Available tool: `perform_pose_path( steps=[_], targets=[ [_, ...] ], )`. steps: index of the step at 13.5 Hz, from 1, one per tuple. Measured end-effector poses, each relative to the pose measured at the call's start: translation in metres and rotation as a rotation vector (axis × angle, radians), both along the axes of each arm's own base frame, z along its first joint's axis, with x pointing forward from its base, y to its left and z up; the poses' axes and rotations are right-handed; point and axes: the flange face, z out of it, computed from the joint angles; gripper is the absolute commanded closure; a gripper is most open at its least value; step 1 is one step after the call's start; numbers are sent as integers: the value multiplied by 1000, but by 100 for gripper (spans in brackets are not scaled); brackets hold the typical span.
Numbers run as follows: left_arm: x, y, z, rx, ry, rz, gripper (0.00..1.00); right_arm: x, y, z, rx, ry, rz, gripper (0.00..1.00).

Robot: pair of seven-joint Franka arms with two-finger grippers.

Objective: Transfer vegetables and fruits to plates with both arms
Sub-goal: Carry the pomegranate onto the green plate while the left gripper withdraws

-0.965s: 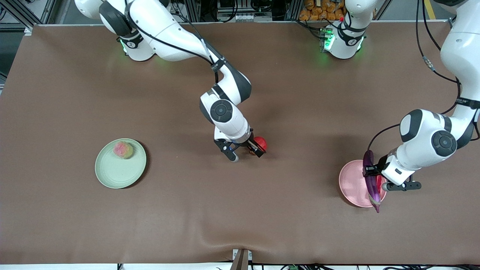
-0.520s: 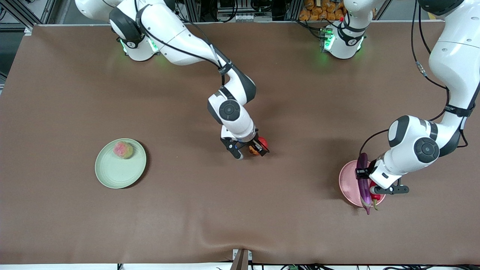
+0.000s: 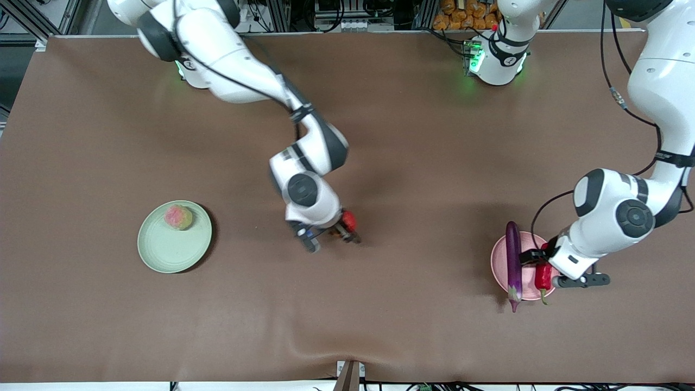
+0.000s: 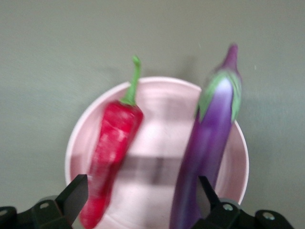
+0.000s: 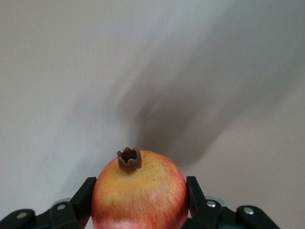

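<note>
Right wrist view: pomegranate (image 5: 138, 191) clamped by right gripper (image 5: 139, 200), crown pointed away; left gripper (image 4: 143, 198) spread over pink plate (image 4: 157, 138).

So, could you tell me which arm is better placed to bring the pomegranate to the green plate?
Right: the right pincer already clamps the pomegranate, while the left pincer is open over the pink plate, far from the green plate.

White arms (image 3: 244, 76), black joint caps, black cables
</note>
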Motion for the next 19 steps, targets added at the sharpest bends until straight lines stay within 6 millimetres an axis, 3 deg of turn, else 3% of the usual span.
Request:
perform_pose_path(
  steps=[2, 5, 10, 12, 14, 15, 16, 17, 19],
  targets=[
    [4, 12, 37, 33, -41, 14, 0, 27, -72, 23, -33, 72, 92, 100],
    [-2, 12, 101, 113, -36, 18, 0, 61, -181, 41, -63, 103, 269, 100],
    [-16, 2, 203, 126, -12, 74, 0, 82, -336, 34, -57, 121, 521, 100],
    [-25, 5, 240, 88, 18, 118, 0, 81, -380, 22, -33, 130, 540, 100],
    [-36, 11, 271, 42, 31, 158, 0, 77, -391, 4, -30, 117, 556, 98],
    [-41, 17, 283, 29, 22, 176, 0, 73, -392, -8, -22, 116, 571, 78],
    [-46, 21, 294, 26, 13, 189, 0, 68, -391, -18, -7, 121, 575, 36],
    [-50, 21, 303, 31, 11, 194, 0, 65, -391, -24, 9, 125, 572, 0],
    [-62, 8, 317, 13, 39, 187, 0, 64, -393, -26, 25, 124, 566, 0]
  ],
)
